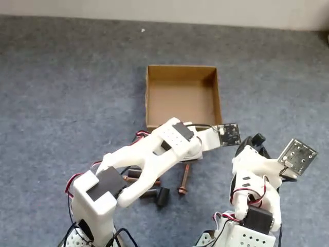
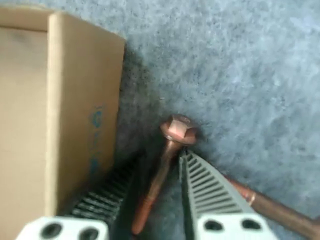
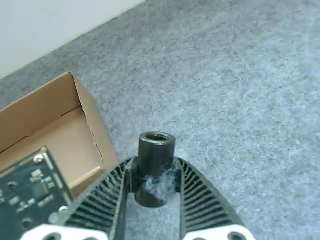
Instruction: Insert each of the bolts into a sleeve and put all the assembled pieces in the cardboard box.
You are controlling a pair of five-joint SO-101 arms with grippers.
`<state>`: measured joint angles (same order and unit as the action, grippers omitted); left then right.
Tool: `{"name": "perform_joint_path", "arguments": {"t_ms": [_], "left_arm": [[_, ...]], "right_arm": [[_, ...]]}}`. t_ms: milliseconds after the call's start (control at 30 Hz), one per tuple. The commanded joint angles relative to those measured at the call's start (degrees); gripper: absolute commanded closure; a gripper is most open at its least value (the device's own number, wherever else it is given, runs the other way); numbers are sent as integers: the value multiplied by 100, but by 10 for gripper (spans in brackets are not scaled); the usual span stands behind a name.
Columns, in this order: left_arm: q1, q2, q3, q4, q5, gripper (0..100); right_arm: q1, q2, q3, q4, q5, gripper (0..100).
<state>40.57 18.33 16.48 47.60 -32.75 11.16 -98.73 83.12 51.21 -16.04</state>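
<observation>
A copper bolt [image 2: 172,137] lies on the grey carpet beside the outer wall of the cardboard box [image 2: 75,100]. My left gripper [image 2: 160,156] stands open around it, one finger on each side of the shaft and the head just past the tips. In the high view the left arm [image 1: 164,149] stretches to the front edge of the box [image 1: 181,68]. My right gripper [image 3: 155,167] is shut on an upright black sleeve [image 3: 156,147], threaded hole up, held right of the box [image 3: 92,120]. That sleeve [image 1: 258,138] also shows from above.
A second bolt [image 2: 272,206] lies close by; from above it [image 1: 184,177] lies below the box. Black sleeves [image 1: 162,196] and another bolt [image 1: 141,180] lie partly under the left arm. The left arm's camera board [image 3: 25,195] is near the right gripper.
</observation>
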Motion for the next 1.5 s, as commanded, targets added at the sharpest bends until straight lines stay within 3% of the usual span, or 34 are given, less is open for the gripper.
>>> {"name": "perform_joint_path", "arguments": {"t_ms": [0, 233, 467, 633, 800, 967, 1067, 1200, 1333, 1467], "left_arm": [[154, -66, -171, -62, -44, 998], [198, -655, -180, 888, 132, 995], [92, -2870, 796, 888, 976, 995], [-391, -4558, 1411, 905, 1538, 995], [-998, -6044, 1798, 914, 2110, 995], [-1429, -7407, 2070, 905, 3851, 995], [-1798, -8163, 2316, 862, 4185, 995], [-2141, -9051, 2870, 211, 4677, 995], [-2369, -9895, 3653, -527, 5284, 995], [-2334, -10721, 4365, -905, 5934, 995]], "right_arm": [[13, -84, -48, -22, -18, 994], [22, -84, -31, -22, -9, 994], [-22, -84, 75, -22, -9, 994], [-330, -84, 66, -57, -44, 994], [-1182, -84, 92, -699, -35, 994], [-2334, -84, 92, -1095, -44, 994], [-3011, -84, 101, -1385, -44, 994], [-3899, -84, 110, -1903, 26, 994], [-4796, -66, 189, -2273, 1099, 994], [-5253, -75, 690, -2976, 1846, 994]]}}
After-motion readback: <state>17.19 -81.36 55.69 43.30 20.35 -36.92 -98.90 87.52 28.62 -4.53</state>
